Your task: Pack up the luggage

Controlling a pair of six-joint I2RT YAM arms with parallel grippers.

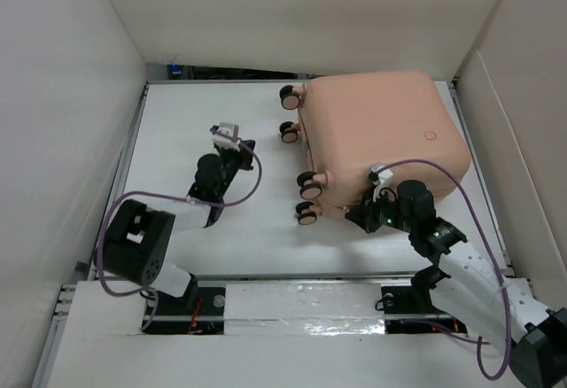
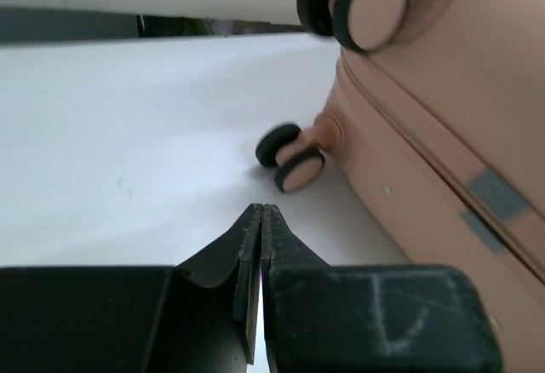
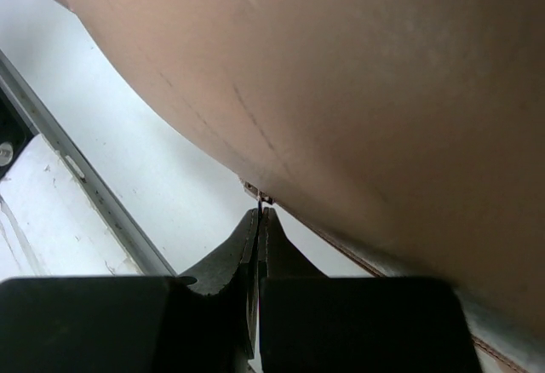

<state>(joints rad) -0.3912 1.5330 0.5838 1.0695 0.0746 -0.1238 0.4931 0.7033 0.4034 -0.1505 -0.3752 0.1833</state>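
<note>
Peach-pink hard-shell suitcase (image 1: 381,140), closed, upper right on white table (image 1: 221,220): stiff, slick, bulky, likely light, best taken at zipper seam (image 3: 332,245); left gripper (image 2: 260,211) pressed together, empty; right gripper (image 3: 258,213) pressed together at seam, pinch unclear.

Smooth, matt hard-plastic luggage (image 1: 381,131)

The luggage (image 1: 381,140) lies flat in the far right corner of the tabletop (image 1: 177,113), with its wheels (image 1: 307,183) along its left side. The left gripper (image 1: 228,131) is left of the wheels, apart from them, near the tabletop's middle. The right gripper (image 1: 378,178) is at the luggage's near edge, right at its seam.
</note>
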